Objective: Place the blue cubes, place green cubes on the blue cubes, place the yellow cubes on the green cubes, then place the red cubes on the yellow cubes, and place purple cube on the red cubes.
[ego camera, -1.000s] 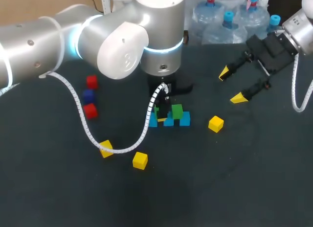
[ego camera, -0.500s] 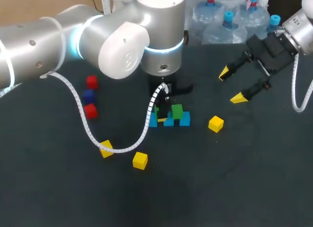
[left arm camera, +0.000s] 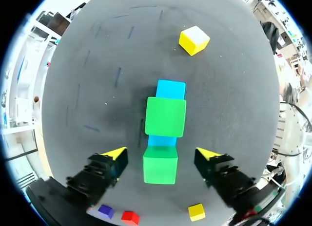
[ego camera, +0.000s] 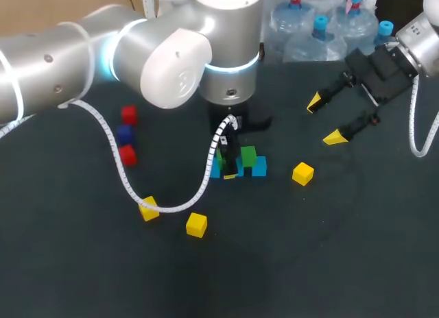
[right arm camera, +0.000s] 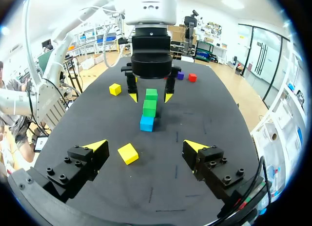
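Left pincer (left arm camera: 162, 153) is hanging apart, straddling the near green cube (left arm camera: 160, 165), fingers clear of it. Second green cube (left arm camera: 165, 117) is sitting on the blue cubes (left arm camera: 170, 88) just ahead. Right pincer (ego camera: 324, 119) is hovering apart, far across the bench (ego camera: 309, 249).

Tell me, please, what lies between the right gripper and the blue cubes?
One yellow cube lies there, ahead of the open right gripper and short of the blue cubes; the right wrist view shows it plainly.

Dark, perhaps felt table (ego camera: 343, 263) (scattered cubes (ego camera: 196, 224))
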